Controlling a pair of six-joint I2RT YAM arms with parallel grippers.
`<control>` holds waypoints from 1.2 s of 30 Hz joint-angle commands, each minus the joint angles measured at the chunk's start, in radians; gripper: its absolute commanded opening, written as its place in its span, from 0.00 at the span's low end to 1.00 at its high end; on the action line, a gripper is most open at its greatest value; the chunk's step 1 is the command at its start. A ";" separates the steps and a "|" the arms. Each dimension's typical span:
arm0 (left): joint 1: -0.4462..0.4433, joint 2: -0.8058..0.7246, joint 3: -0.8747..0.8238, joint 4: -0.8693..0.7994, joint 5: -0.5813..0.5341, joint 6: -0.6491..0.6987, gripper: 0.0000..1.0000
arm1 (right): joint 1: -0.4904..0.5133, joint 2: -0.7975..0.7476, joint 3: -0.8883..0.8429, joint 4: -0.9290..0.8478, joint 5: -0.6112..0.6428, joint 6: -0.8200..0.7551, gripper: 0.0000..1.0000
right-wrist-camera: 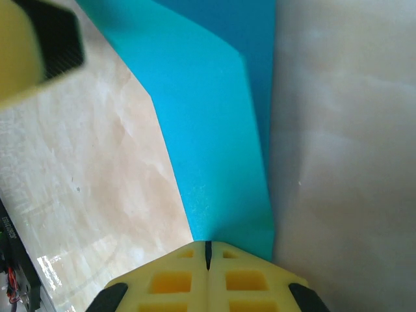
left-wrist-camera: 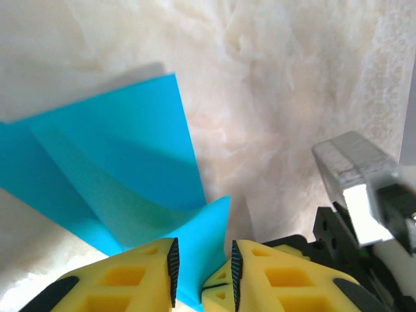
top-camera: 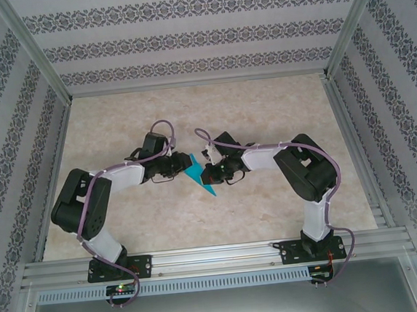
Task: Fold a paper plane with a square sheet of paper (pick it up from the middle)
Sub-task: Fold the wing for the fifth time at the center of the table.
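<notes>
Mid-fold at the centre of the beige marbled worktop [top-camera: 263,107]: the right tool [right-wrist-camera: 208,250] is pinched shut on the thin teal-blue partly folded sheet of paper [left-wrist-camera: 117,162]. The left tool [left-wrist-camera: 202,263] has its jaws narrowly apart around a flap. The next move is probably a careful regrip for creasing.

**Top external.** Fixed camera above and behind the arm bases [top-camera: 116,267], looking down and forward over the whole table [top-camera: 189,106] from well away; patterned walls [top-camera: 183,34] close three sides.

**Left wrist.** Camera mounted just behind the left gripper [left-wrist-camera: 202,260], facing along its fingers, very near the teal paper [left-wrist-camera: 117,169] and the table surface.

**Right wrist.** Camera mounted likewise behind the right gripper [right-wrist-camera: 208,250], looking steeply down at close range.

**Overlap.** All three views share the teal paper near the table's centre. The two wrist views face it from opposite sides.
</notes>
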 commanded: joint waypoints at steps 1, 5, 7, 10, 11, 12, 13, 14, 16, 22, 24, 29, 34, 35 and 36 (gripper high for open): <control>0.016 0.014 0.022 -0.003 0.000 0.051 0.31 | 0.004 0.041 0.004 -0.057 0.058 -0.024 0.00; 0.017 0.056 0.040 0.021 0.032 0.044 0.30 | 0.003 0.052 0.014 -0.066 0.058 -0.027 0.00; 0.016 0.069 0.040 0.031 0.039 0.044 0.28 | 0.005 0.054 0.015 -0.068 0.058 -0.027 0.00; 0.017 0.078 0.044 0.039 0.044 0.040 0.27 | 0.005 0.059 0.017 -0.071 0.058 -0.027 0.00; 0.017 0.081 0.046 0.036 0.039 0.040 0.27 | 0.005 0.061 0.018 -0.072 0.058 -0.027 0.00; 0.016 0.084 0.047 0.031 0.031 0.038 0.27 | 0.005 0.063 0.021 -0.075 0.058 -0.029 0.00; 0.017 0.088 0.050 0.029 0.027 0.037 0.27 | 0.005 0.065 0.022 -0.080 0.060 -0.028 0.00; 0.016 0.093 0.049 0.031 0.024 0.035 0.26 | 0.005 0.066 0.024 -0.083 0.061 -0.031 0.00; 0.016 0.101 0.050 0.024 0.005 0.028 0.26 | 0.005 0.068 0.024 -0.087 0.065 -0.031 0.00; 0.021 0.112 0.052 -0.010 -0.042 0.020 0.24 | 0.005 0.071 0.025 -0.104 0.075 -0.040 0.00; 0.023 0.114 0.050 -0.022 -0.057 0.017 0.23 | 0.005 0.074 0.026 -0.109 0.077 -0.040 0.00; 0.032 0.128 0.046 -0.034 -0.076 0.003 0.22 | 0.005 0.077 0.027 -0.120 0.085 -0.041 0.00; 0.044 0.152 0.043 -0.041 -0.081 -0.013 0.21 | 0.005 0.082 0.025 -0.127 0.090 -0.045 0.00; 0.048 0.156 0.044 -0.043 -0.084 -0.015 0.21 | 0.005 0.084 0.026 -0.128 0.091 -0.046 0.00; 0.052 0.157 0.044 -0.044 -0.085 -0.016 0.21 | 0.005 0.084 0.025 -0.131 0.094 -0.046 0.00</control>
